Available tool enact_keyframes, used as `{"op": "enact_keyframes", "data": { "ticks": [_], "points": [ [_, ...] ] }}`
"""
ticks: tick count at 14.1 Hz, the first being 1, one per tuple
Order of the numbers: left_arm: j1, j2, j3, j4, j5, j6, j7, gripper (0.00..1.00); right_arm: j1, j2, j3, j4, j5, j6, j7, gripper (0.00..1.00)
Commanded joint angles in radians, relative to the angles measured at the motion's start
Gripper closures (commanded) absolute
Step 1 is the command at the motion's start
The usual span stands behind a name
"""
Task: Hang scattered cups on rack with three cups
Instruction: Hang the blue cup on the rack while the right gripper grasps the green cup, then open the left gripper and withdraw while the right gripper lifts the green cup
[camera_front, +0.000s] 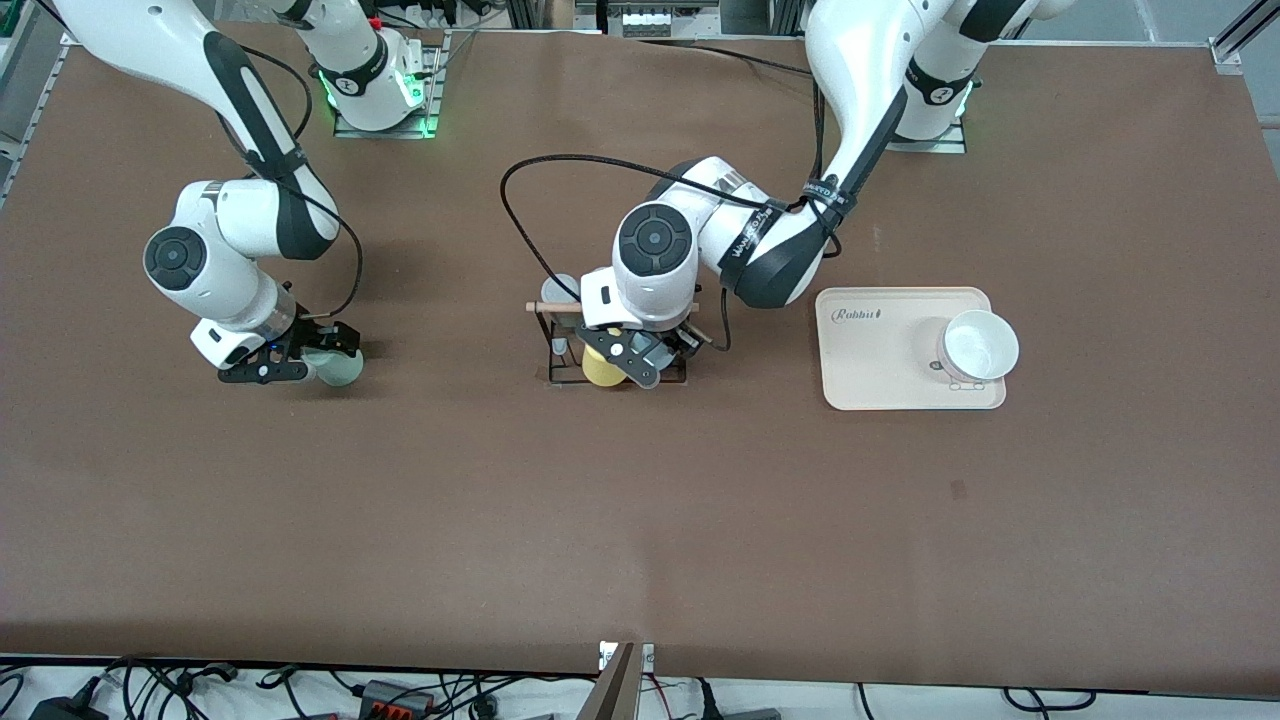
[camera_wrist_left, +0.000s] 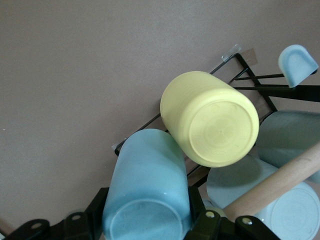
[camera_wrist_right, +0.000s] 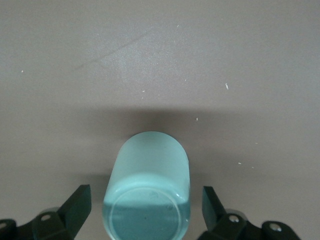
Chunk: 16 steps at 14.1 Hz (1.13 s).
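Tray (camera_front: 870, 370) aside, you have two cups: mint cup (camera_wrist_right: 147, 165) lying sideways on the table between right gripper's (camera_wrist_right: 145, 195) released jaws, blue cup (camera_wrist_left: 145, 180) being released by left gripper (camera_wrist_left: 150, 220) at rack (camera_front: 553, 350).

Left gripper (camera_front: 640, 352) over rack (camera_front: 560, 345) (yellow cup (camera_front: 600, 371) hung), right gripper (camera_front: 300, 360) at mint cup (camera_front: 340, 369)

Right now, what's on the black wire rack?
On the rack: a yellow cup upside down, pale grey cups and the light blue cup between the left gripper fingers. Pegs inside them are covered.
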Motion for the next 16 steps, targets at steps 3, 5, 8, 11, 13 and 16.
{"op": "enact_keyframes", "data": {
  "ticks": [3,5,8,11,13,16],
  "points": [
    [0.007,0.001,0.011,0.039,0.014,-0.014,0.009,0.0,-0.004,-0.001,0.001,-0.004,-0.003,0.014,-0.006,0.68],
    [0.039,-0.02,0.013,0.041,0.014,-0.026,0.009,0.0,-0.004,-0.004,0.001,-0.004,-0.003,0.013,-0.004,0.79],
    [0.094,-0.075,0.013,0.041,0.005,-0.067,0.006,0.0,-0.004,-0.018,0.001,-0.001,-0.003,0.007,-0.007,0.82],
    [0.182,-0.166,0.016,0.038,0.014,-0.143,0.003,0.0,0.004,-0.085,0.003,0.015,-0.004,-0.069,-0.015,0.82],
    [0.267,-0.221,0.028,0.033,0.017,-0.231,0.001,0.0,0.03,-0.138,0.004,0.067,-0.004,-0.218,-0.01,0.82],
    [0.477,-0.276,0.025,0.028,0.002,-0.295,0.001,0.0,0.077,-0.196,0.004,0.137,-0.004,-0.362,-0.009,0.82]
  ]
}}
